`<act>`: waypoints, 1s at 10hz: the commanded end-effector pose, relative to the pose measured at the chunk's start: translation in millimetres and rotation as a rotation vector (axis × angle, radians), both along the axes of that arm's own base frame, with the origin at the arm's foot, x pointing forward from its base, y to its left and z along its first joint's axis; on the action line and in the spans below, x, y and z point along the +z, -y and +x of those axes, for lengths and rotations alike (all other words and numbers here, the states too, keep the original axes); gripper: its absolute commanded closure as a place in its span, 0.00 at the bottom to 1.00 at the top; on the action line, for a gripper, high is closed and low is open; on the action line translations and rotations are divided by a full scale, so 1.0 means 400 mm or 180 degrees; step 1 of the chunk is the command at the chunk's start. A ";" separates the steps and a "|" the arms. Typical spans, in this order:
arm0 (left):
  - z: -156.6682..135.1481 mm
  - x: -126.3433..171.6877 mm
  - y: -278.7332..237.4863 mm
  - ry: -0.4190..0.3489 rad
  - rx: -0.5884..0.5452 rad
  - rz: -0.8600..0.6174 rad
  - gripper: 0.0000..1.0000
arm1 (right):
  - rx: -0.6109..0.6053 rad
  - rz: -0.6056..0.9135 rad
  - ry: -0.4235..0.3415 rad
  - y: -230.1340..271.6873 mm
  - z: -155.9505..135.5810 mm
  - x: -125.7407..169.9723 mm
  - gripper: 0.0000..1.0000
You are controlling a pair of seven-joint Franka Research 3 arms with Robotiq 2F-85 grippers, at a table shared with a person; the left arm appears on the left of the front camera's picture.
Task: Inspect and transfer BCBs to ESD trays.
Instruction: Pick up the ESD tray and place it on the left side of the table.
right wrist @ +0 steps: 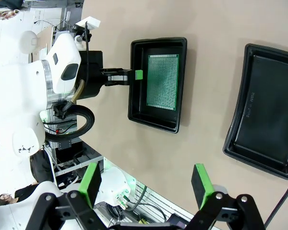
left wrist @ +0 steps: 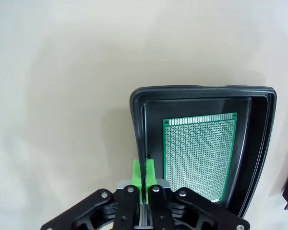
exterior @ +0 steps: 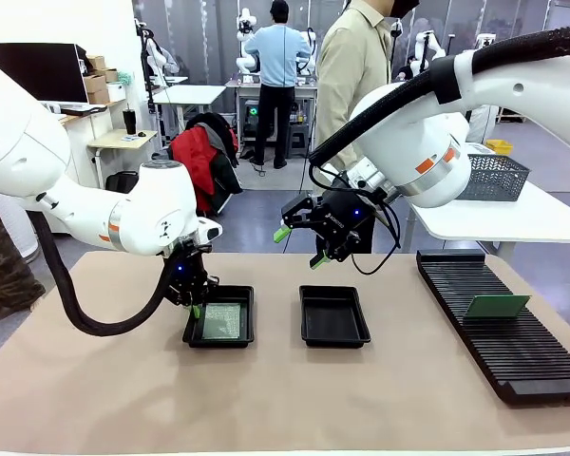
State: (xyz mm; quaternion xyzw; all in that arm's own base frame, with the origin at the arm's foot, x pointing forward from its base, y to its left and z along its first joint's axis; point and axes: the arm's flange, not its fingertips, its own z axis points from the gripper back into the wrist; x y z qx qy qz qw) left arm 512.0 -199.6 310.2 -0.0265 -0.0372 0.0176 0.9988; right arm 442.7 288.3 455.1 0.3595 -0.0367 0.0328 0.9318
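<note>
Closure was complete on the left hand: its green pads pinched the left-side rim of a shallow black rectangular plastic tray. Inside that tray a thin green rectangular circuit board with a pale speckled face lay flat on the floor, apart from the pads. The right hand hung wide open and empty above the beige desk, behind a second, identical empty black tray. Farther right, another green board stood on edge in a long black slotted rack. Such a board looked light, stiff and easily scratched. It probably wanted a pinch on its bare edges rather than its face, and lying flat it offered little edge to catch.
</note>
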 end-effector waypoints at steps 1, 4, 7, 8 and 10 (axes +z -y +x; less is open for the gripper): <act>0.000 0.000 0.000 0.0000 0.0000 0.0000 0.96 | -0.0018 -0.0054 -0.0043 -0.004 0.000 0.006 0.00; -0.004 -0.002 -0.088 0.0021 -0.0131 -0.0426 0.97 | -0.0018 -0.0054 -0.0043 -0.004 0.000 0.006 0.00; 0.000 -0.003 -0.168 0.0075 -0.0217 -0.0790 0.97 | -0.0018 -0.0054 -0.0043 -0.004 0.000 0.006 0.00; 0.003 0.005 -0.199 0.0101 -0.0233 -0.0902 0.97 | -0.0018 -0.0054 -0.0043 -0.004 0.000 0.006 0.00; -0.001 0.035 -0.258 0.0149 -0.0269 -0.1005 0.97 | -0.0018 -0.0054 -0.0043 -0.004 0.000 0.006 0.00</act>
